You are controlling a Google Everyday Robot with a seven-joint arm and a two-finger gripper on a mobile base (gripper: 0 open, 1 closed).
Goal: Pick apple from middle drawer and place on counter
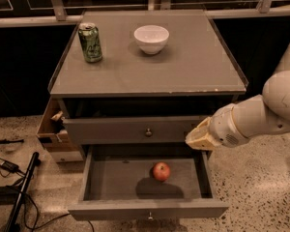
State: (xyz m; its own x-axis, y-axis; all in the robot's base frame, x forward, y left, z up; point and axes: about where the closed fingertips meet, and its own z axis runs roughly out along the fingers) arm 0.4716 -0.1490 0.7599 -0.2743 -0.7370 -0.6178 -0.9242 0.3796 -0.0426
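Note:
The small red apple [161, 171] lies on the grey floor of the open middle drawer [101, 180], right of centre. The drawer is pulled out toward me, and its front has a small knob [149, 215]. The counter [183, 66] is the flat grey top of the cabinet above. My gripper [198, 137] is at the end of the white arm [261, 112] reaching in from the right. It hovers over the drawer's back right corner, above and to the right of the apple, apart from it.
A green can [90, 42] and a white bowl [151, 38] stand at the back of the counter. Another grey knobbed drawer front [111, 129] sits above the open drawer. A cardboard box [50, 129] and cables [9, 168] lie on the floor at the left.

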